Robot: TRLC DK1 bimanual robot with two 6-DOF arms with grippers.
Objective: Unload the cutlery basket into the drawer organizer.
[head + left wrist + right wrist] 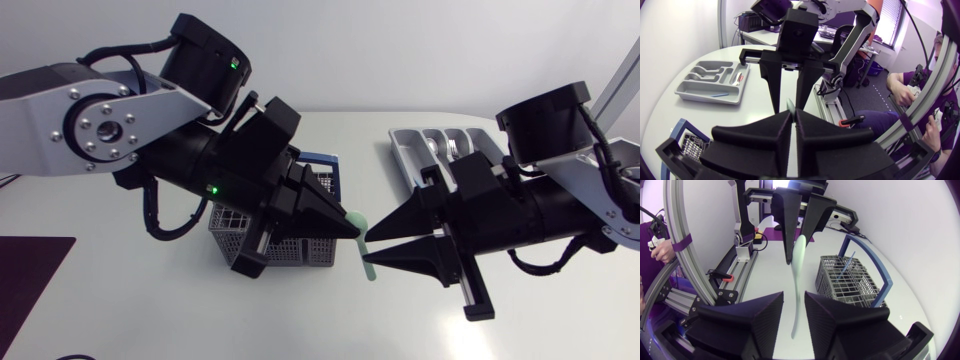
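Head view: left arm reaches across the cutlery basket (228, 230), and the left tool (352, 228) sits just past its right side, clamped on the head of a pale green spoon (367, 268). The spoon hangs handle-down over the desk (150, 310). Right tool (371, 246) is spread apart, one finger either side of the handle, not gripping. Drawer organizer (400, 150) sits behind the right arm with some cutlery in it.

- Left silver-grey metal arm (100, 125) had screw-ringed hub, black joints, green lights, black cables.
- Right pale-grey arm (608, 192) had black joints.
- Matte black wedge-fingered left gripper (350, 229) and right gripper (371, 246) looked alike.
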